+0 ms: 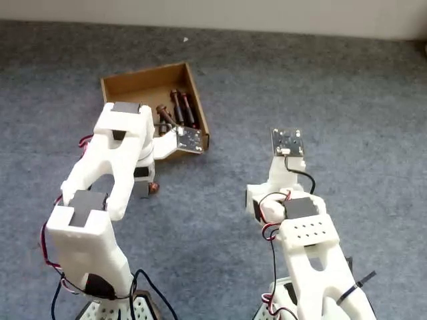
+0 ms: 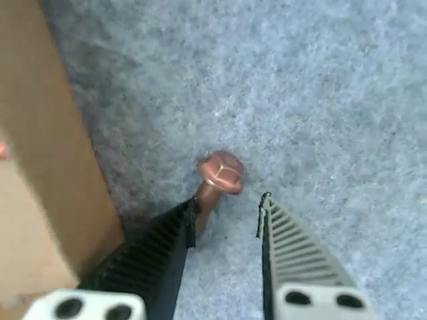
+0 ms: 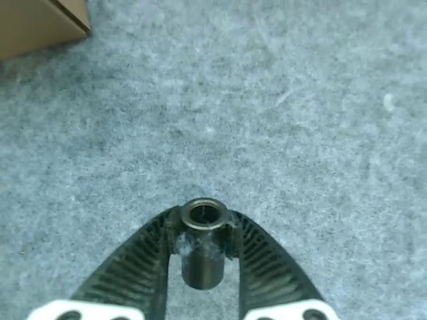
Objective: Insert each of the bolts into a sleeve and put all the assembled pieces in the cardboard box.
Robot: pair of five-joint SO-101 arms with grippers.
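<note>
High view of two arms: picking up a bolt to mate with a held sleeve.
Left tool [image 2: 227, 207] hangs spread over the table [image 1: 347, 100]; the copper bolt [image 2: 220, 172] lies between its fingers, close to the black one, near the cardboard box [image 1: 133, 90]. Right tool [image 3: 201, 223] is clenched on an upright dark sleeve [image 3: 202, 257]. The next move probably calls for closing on the bolt's shank.

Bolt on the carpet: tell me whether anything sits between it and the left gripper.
Nothing visible does. The bolt lies on the bare carpet just ahead of the open left gripper, its shank reaching the dark fingertip. The cardboard box wall stands off to the side, clear of that gap.
</note>
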